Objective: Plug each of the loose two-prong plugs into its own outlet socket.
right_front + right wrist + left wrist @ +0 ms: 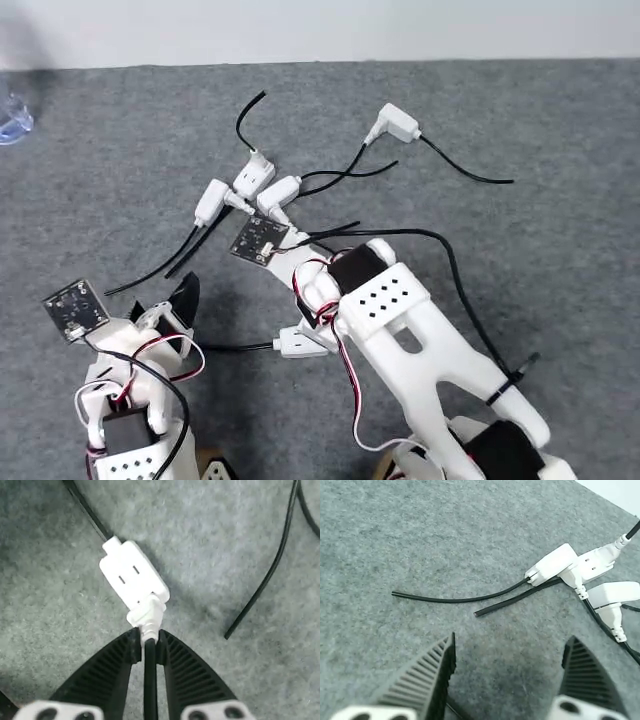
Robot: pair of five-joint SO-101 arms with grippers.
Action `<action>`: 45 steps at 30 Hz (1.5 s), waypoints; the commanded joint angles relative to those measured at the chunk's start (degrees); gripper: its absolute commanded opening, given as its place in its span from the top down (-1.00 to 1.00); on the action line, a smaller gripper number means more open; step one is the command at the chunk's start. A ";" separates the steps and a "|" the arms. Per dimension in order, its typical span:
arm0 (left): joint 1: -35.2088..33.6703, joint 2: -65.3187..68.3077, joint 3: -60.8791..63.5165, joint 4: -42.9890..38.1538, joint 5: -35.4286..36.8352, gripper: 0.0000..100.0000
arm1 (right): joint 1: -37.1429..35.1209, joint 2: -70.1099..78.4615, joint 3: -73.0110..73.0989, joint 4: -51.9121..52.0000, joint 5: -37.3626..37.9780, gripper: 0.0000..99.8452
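My right gripper [145,647] is shut on the neck of a white two-prong plug [146,614], where its black cable comes out. The plug's front sits against the end of a white outlet socket [132,577] lying on the grey carpet; two slots show on the socket's upper face. From above, this pair [300,344] lies beside the right arm [385,300]. My left gripper [507,677] hangs open over bare carpet, holding nothing, and appears at the front left [170,305]. Three more white plug and socket pieces [255,185] lie clustered farther back, also seen as a cluster [580,567].
Another white plug [397,124] with a black cable lies at the back right. Loose black cable ends [476,614] lie on the carpet just ahead of the left gripper. A clear object [12,118] sits at the far left edge. Black cables cross the carpet [560,290].
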 commanded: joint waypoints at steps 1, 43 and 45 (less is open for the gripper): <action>-0.53 -0.62 -0.57 0.18 -0.62 0.35 | -0.40 -0.22 -0.26 -1.45 -0.70 0.98; -0.53 -0.53 -0.57 0.26 -0.62 0.35 | 44.18 -0.22 18.99 -17.36 29.63 0.81; -0.53 -0.53 -0.57 0.26 -0.62 0.35 | 44.35 -0.40 18.99 -17.27 29.71 0.65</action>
